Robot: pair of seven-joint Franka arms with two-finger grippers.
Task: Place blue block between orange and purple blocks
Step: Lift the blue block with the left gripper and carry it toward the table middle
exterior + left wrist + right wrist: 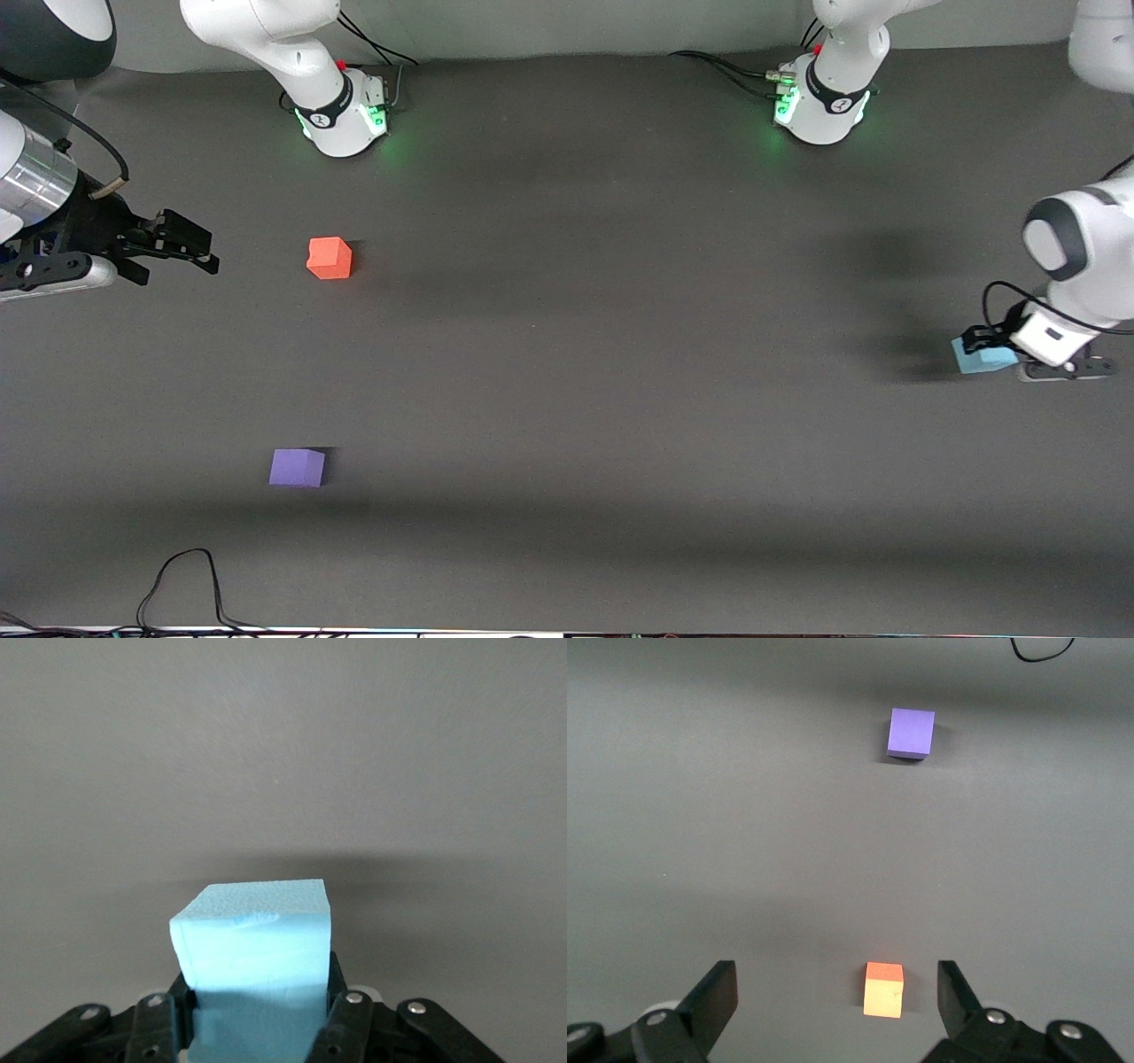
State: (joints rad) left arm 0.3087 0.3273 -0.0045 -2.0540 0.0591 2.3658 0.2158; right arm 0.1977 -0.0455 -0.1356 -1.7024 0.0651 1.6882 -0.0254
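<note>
The sky-blue block (982,357) sits at the left arm's end of the table, clamped. The orange block (330,258) lies farther from the front camera than the purple block (297,468), well apart.

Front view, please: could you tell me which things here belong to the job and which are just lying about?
Job:
- blue block, gripped in the shut left gripper
- orange block
- purple block, nearer the front camera than the orange block
- right gripper, open, waiting

Lying about:
- black cable at the table's near edge
</note>
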